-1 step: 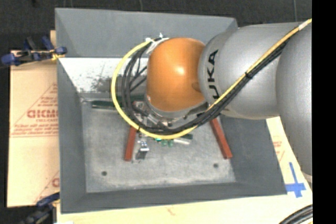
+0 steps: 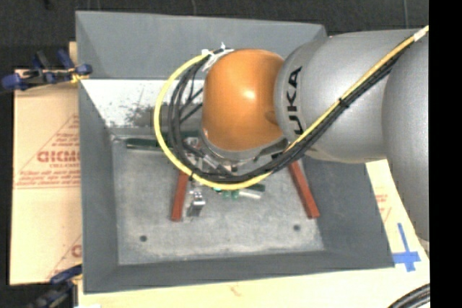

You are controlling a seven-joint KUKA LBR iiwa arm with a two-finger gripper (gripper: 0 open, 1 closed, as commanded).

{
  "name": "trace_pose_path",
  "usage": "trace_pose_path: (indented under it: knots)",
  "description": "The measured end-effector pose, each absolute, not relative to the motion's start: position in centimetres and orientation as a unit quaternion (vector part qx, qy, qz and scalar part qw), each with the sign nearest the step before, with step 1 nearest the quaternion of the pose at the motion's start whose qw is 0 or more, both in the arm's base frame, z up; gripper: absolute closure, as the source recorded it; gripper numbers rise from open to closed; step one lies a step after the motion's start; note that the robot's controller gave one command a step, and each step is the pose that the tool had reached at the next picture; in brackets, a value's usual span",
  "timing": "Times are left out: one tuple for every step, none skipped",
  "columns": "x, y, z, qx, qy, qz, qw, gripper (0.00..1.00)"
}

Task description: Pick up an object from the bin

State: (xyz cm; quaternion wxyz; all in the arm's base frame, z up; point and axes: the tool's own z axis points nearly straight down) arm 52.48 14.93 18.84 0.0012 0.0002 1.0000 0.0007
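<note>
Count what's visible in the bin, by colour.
Red-brown sticks: 2
Dark green stick: 1
Green piece under the wrist: 1
Total: 4
Not counted: a silvery bit by the left stick, which may be part of the robot. The arm may cover more.

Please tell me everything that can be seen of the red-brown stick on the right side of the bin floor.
The stick is long, thin and straight, of an even red-brown colour. It may be wood or plastic; I cannot tell which. It lies flat on the grey bin floor, slanted, with its lower end towards the right wall. Its upper end passes under the arm and is hidden. Nothing else touches the visible part.
</note>
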Motion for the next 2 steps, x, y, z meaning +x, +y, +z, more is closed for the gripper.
trace_pose_path:
  knots:
    - [53.0, 14.8, 17.3, -0.037, 0.999, 0.001, 0.004, 0.00]
    - [54.9, 12.7, 8.1, -0.099, 0.995, 0.001, -0.003, 1.00]
